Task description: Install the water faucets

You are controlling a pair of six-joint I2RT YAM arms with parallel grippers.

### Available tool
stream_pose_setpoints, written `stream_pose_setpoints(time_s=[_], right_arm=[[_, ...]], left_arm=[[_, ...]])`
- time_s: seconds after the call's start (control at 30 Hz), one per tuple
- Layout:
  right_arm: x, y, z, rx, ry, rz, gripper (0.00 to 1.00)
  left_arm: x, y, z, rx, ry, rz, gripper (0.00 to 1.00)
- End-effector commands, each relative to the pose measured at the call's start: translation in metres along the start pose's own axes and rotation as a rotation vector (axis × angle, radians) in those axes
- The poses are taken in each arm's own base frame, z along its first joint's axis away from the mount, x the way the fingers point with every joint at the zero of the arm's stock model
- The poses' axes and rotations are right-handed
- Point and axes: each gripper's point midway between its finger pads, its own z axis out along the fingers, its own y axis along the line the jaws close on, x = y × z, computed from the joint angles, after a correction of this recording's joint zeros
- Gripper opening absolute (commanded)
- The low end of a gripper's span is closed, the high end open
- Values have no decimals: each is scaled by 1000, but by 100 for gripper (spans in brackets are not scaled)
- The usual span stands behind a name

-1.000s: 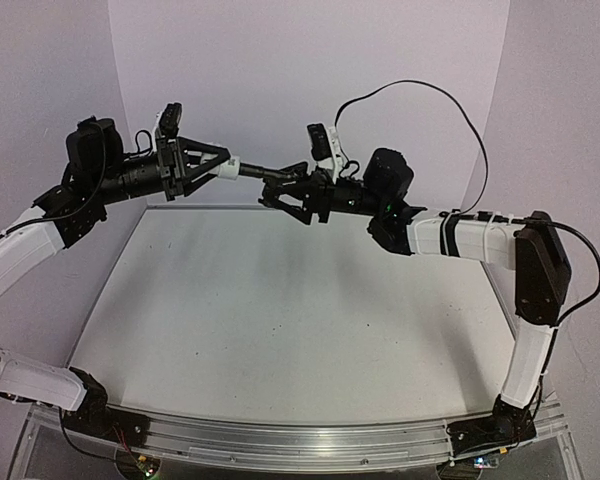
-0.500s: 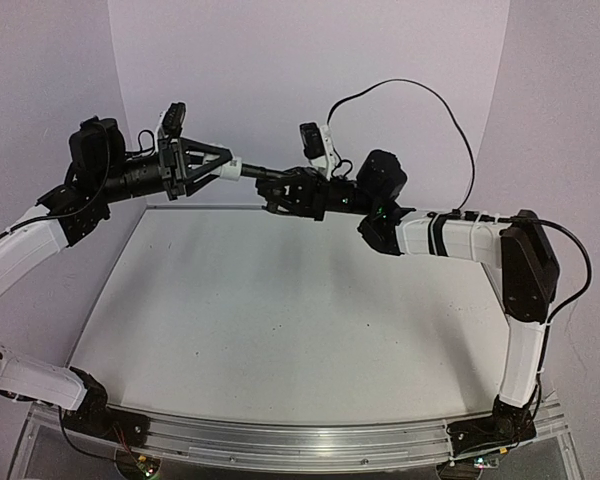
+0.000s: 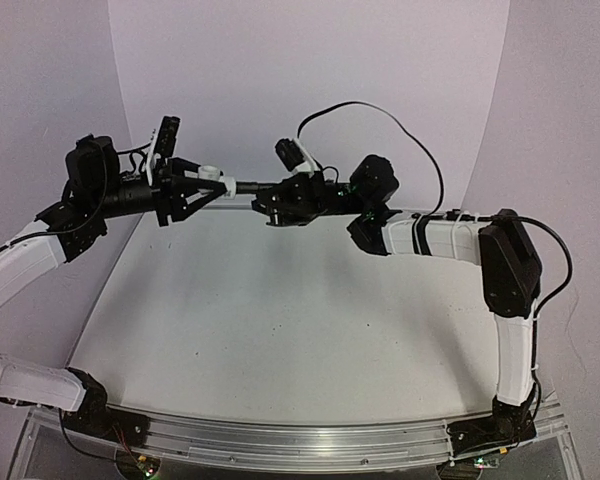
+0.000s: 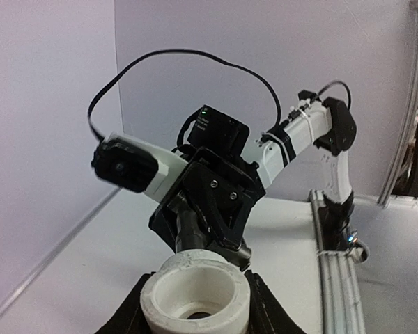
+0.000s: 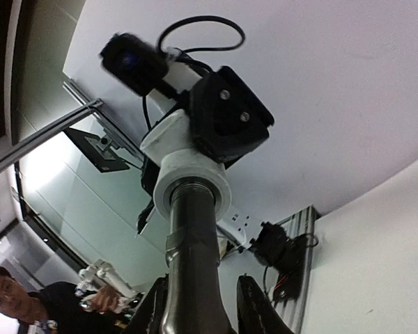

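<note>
Clamps white fitting (image 3: 223, 184) in closed left gripper (image 3: 202, 186), grips black stem (image 3: 252, 186) in closed right gripper (image 3: 278, 198), lined up end to end for pushing together. Meets mid-air between both grippers, above the table's (image 3: 280, 330) far edge, left of centre, stem end at the fitting's mouth.

White tabletop (image 3: 280, 330), lightly speckled, fills the centre of the top view. Pale lavender wall panels (image 3: 310, 70) enclose it at rear, left and right. Aluminium rail (image 3: 300, 440) runs along the bottom edge. Lighting even.
</note>
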Motion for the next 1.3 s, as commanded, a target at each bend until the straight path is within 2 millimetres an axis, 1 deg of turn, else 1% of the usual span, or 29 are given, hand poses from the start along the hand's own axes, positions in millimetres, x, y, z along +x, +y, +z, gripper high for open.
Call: stream_pose_setpoints(time_s=[0.0, 0.03, 0.1, 0.17, 0.27, 0.33, 0.37, 0.47, 0.53, 0.63, 0.73, 0.87, 0.97, 1.07, 1.1, 1.17, 1.2, 1.23, 1.27], right_arm=[[-7, 26, 3, -104, -31, 323, 0], [-5, 23, 1, -116, -40, 374, 0], [-2, 20, -5, -152, -74, 477, 0], [3, 15, -10, -169, -97, 538, 1], [11, 9, -16, -148, -107, 545, 19], [11, 6, -24, -127, -133, 523, 37], [10, 6, -29, -110, -145, 495, 46], [12, -12, -55, -31, -228, 454, 66], [12, -22, -72, 15, -265, 439, 74], [19, -36, -95, 71, -306, 429, 82], [23, -44, -108, 108, -321, 410, 85], [28, -55, -122, 186, -322, 351, 86], [28, -60, -128, 296, -302, 223, 85], [27, -68, -137, 501, -247, -21, 85], [26, -67, -140, 572, -222, -109, 85], [20, -62, -145, 716, -159, -320, 85], [17, -59, -146, 764, -130, -417, 85], [12, -51, -144, 797, -112, -522, 85], [13, -49, -141, 836, -83, -619, 85]], left_arm=[[58, -3, 5, 68, 199, 396, 0], [66, 3, 6, 61, 254, 403, 0], [78, 10, 9, 67, 304, 405, 0], [84, 7, 8, 85, 310, 415, 0], [85, 4, 7, 98, 304, 407, 0], [81, 5, 6, 72, 291, 388, 0], [78, 7, 6, 46, 282, 373, 0], [65, 10, 0, -37, 226, 355, 0], [59, 6, -6, -72, 181, 338, 0], [52, 2, -13, -99, 149, 303, 0], [47, 3, -16, -129, 137, 235, 0], [37, 13, -16, -189, 117, 112, 0], [28, 20, -18, -242, 94, 35, 0], [10, 34, -22, -338, 43, -98, 0], [3, 40, -25, -381, 18, -145, 0], [-4, 54, -32, -472, -14, -251, 0], [-13, 58, -35, -507, -37, -302, 0], [-14, 64, -38, -545, -46, -358, 0], [-15, 70, -41, -582, -60, -419, 0]])
